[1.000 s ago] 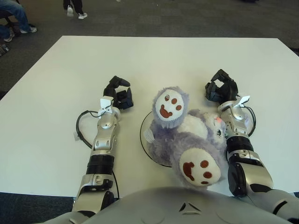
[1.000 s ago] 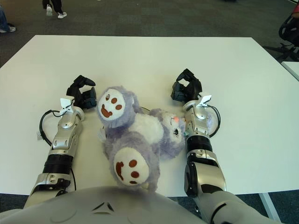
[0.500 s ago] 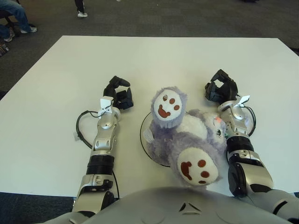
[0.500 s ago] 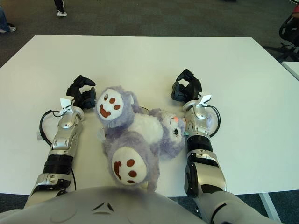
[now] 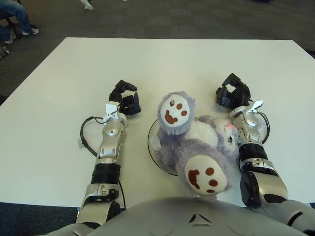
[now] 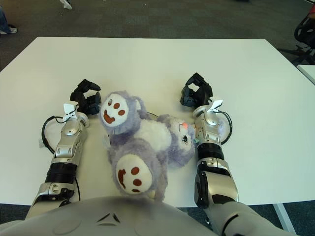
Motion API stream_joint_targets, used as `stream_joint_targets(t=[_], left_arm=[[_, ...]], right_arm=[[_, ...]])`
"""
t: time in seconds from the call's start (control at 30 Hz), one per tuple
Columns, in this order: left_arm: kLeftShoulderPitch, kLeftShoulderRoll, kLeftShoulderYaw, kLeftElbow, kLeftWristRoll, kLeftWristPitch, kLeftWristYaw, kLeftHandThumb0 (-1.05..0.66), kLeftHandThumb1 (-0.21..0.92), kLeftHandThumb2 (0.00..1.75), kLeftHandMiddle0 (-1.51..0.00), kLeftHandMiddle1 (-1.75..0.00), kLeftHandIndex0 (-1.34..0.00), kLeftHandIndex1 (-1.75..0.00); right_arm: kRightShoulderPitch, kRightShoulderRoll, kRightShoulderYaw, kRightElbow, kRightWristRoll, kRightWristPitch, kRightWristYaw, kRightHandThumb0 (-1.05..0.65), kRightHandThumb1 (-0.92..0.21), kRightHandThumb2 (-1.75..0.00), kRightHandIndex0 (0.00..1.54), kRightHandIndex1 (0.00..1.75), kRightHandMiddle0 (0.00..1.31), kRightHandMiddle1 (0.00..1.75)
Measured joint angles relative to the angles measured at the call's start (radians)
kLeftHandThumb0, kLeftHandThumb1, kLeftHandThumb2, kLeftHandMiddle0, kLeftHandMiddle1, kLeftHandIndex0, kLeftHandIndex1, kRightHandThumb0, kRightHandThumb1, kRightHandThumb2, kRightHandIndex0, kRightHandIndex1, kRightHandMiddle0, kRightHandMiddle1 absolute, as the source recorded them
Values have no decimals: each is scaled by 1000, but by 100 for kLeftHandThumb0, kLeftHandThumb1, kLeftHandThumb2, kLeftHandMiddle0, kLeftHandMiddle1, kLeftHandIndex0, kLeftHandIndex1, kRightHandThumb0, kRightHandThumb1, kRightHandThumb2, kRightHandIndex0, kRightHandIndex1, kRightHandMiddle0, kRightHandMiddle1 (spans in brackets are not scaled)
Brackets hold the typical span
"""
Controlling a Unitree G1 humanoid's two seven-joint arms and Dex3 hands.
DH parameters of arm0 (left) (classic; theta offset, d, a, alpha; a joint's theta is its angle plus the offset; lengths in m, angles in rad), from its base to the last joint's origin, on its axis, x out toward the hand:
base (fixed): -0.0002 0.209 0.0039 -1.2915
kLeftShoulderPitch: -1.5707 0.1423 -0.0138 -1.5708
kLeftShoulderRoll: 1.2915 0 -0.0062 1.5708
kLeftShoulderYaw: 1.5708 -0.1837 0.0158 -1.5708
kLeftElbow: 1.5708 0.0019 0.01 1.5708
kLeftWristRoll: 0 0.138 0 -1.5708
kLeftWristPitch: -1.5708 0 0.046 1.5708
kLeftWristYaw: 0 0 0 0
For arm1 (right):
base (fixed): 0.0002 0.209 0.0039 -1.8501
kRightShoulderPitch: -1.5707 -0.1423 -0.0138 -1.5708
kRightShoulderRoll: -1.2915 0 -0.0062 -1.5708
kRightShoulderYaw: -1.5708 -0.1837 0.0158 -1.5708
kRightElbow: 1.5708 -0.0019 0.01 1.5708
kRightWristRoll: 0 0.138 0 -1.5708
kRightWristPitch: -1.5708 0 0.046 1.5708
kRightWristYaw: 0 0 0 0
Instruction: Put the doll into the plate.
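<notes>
A large white table [image 5: 177, 64] fills most of the view, its surface plain and matte. Beyond its far edge lies dark grey carpet [image 5: 162, 17]. At the top left corner a seated person's jeans-clad leg [image 5: 14, 14] and sneaker [image 5: 30, 31] show on the carpet. In the right eye view, a black chair [image 6: 305, 32] stands at the right edge.
</notes>
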Motion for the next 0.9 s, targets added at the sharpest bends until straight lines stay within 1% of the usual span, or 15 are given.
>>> stream_joint_targets(t=[0.27,0.9], left_arm=[[-1,3,-1,1,0,-1,0,-46,38,123,-123,-175,-56,-175],[-1,11,-4,1,2,2,0,-46,39,123,-126,-175,-56,-175]], right_arm=[[2,1,0,-5,0,4,-1,-52,-22,-144,130,175,70,175],[5,0,0,-10,0,7,2,-52,-22,-144,130,175,70,175]])
